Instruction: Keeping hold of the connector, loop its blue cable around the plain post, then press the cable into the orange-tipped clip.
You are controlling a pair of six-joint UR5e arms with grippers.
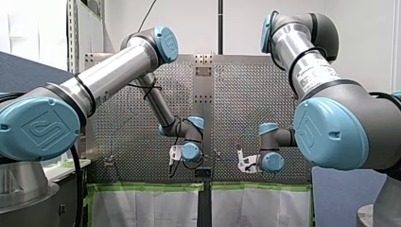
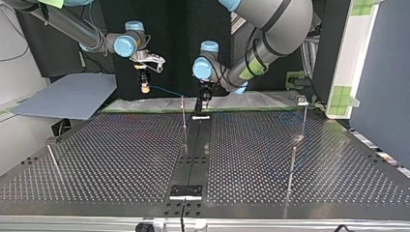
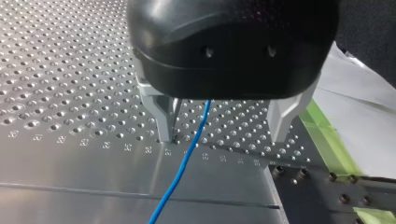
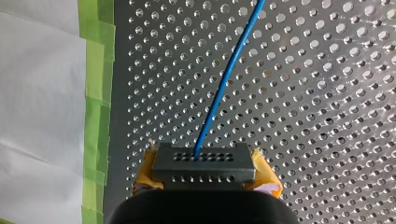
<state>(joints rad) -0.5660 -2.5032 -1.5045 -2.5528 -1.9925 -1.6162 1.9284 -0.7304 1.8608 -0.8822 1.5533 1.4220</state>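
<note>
My right gripper is shut on a dark grey connector, gripped between its yellow pads. The blue cable leaves the connector and runs ahead over the perforated table. In the top view my right gripper hangs above the far edge, and the cable stretches from it to the top of a thin plain post. My left gripper is open close above the table, with the cable passing between its grey fingers, near one of them. I cannot make out an orange-tipped clip.
More thin upright posts stand on the perforated table. A dark centre strip carries a black bracket. Green tape and white paper line the table's edge by the grippers.
</note>
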